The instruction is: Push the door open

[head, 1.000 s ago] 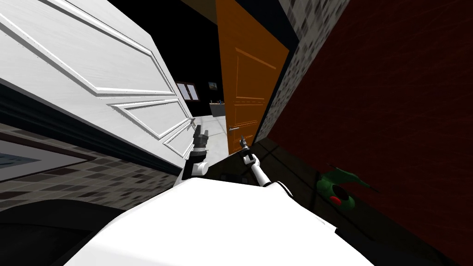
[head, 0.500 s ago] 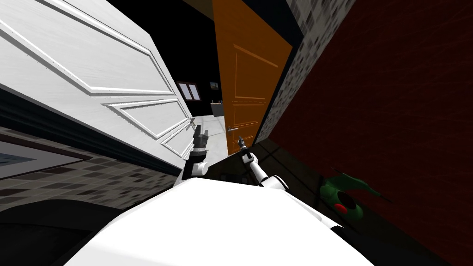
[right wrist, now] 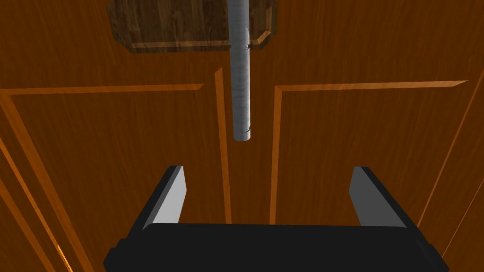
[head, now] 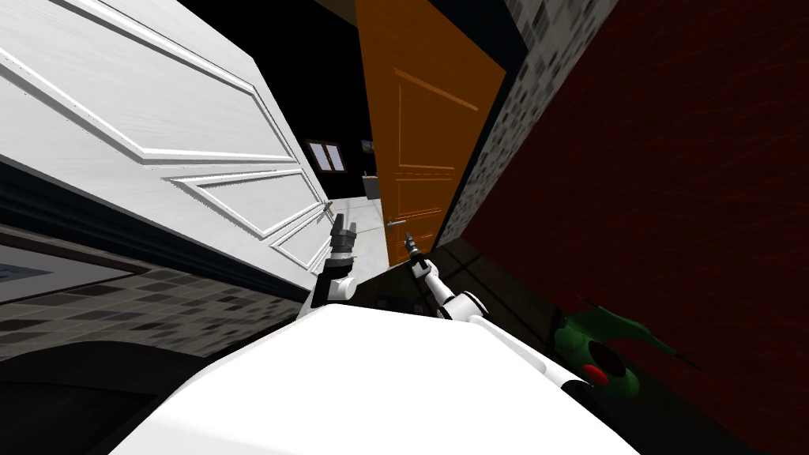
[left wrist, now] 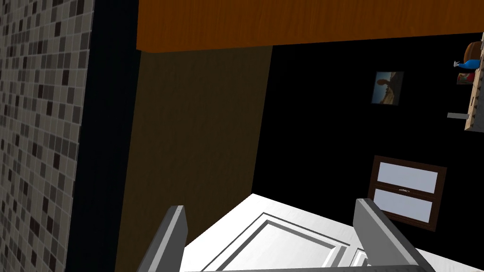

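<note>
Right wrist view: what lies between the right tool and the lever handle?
Nothing: in the right wrist view the stretch from right tool to grey lever handle is bare; orange door behind.

Close up against an orange, wood-grained door (right wrist: 113, 156), just beyond the right gripper (right wrist: 268, 171). Two light grey fingers (right wrist: 175, 196) spread wide, clasping nothing, rising from the dark gripper body (right wrist: 274, 245). Ahead of the gap between them, slightly off its middle, the free end of a grey cylindrical lever handle (right wrist: 240, 85), clear of both fingers. Farther along that handle, at the frame's edge opposite the gripper, a darker brown backplate (right wrist: 160, 26). Pale moulding lines (right wrist: 222, 151) bordering two panels, one on each side of the handle.
</note>
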Tool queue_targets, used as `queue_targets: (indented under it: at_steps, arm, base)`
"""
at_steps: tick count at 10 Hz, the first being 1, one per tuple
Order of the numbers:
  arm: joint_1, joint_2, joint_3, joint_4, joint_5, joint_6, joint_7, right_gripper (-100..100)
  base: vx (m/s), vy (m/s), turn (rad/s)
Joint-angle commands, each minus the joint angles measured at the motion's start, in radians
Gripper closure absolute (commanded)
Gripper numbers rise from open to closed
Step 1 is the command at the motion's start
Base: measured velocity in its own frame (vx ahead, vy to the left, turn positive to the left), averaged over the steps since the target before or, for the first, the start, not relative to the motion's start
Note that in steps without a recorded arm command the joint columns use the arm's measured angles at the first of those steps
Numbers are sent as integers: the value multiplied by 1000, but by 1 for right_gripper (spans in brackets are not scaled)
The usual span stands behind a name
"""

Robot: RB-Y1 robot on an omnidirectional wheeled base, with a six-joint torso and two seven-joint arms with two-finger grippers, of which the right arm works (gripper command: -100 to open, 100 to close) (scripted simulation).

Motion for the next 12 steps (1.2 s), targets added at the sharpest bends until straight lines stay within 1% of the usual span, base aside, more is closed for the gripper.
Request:
queue_targets:
  at_steps: [1,3,5,6,7,8,9,10,11,12]
  arm:
    - [-27,8,8,41,0,-2,-8,-100]
    - [-51,16,15,77,0,-5,-16,-100]
    - [-89,29,27,135,0,-9,-28,-100]
    - [-80,28,22,123,-1,-11,-23,-100]
    - [-81,3,20,127,-1,-11,-21,-100]
    - [-81,-7,17,127,-2,-11,-20,-100]
    - [-81,-16,15,128,-2,-12,-19,-100]
    - [-81,-16,15,128,-2,-12,-19,-100]
    - [-81,-24,11,130,-3,-12,-16,-100]
    - [-81,-24,8,131,-4,-12,-14,-100]
  base:
    - [59,-60,49]
    - [50,-57,38]
    - [59,-68,59]
    - [27,-32,15]
    - [95,50,25]
    - [175,83,28]
    - [184,108,27]
    - [125,83,-1]
    - [148,80,27]
    - [197,93,37]
